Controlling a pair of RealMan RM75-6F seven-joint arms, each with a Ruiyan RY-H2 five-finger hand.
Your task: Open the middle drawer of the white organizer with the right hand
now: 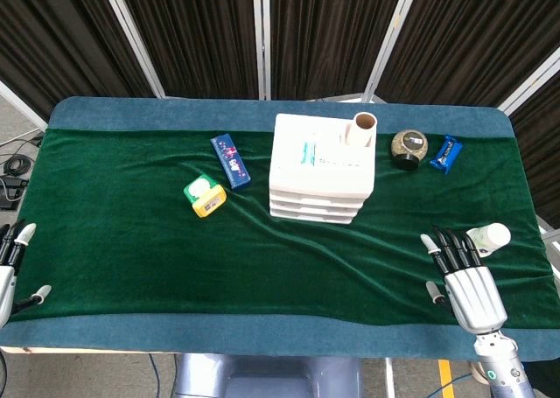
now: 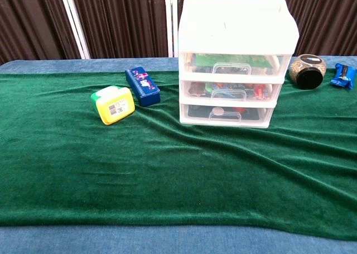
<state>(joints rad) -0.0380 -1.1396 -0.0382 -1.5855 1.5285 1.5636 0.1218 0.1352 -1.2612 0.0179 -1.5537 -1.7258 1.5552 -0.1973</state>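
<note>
Honestly, no writing can be read: the barcode label on the small yellow and green box and the print on the dark blue rectangular box are too blurred. The white plastic three-drawer organizer stands on the green cloth surface, its middle drawer closed. The right hand rests open, fingers spread, holding nothing, beside a white bottle, probably not touching it. The left hand also looks open.
</note>
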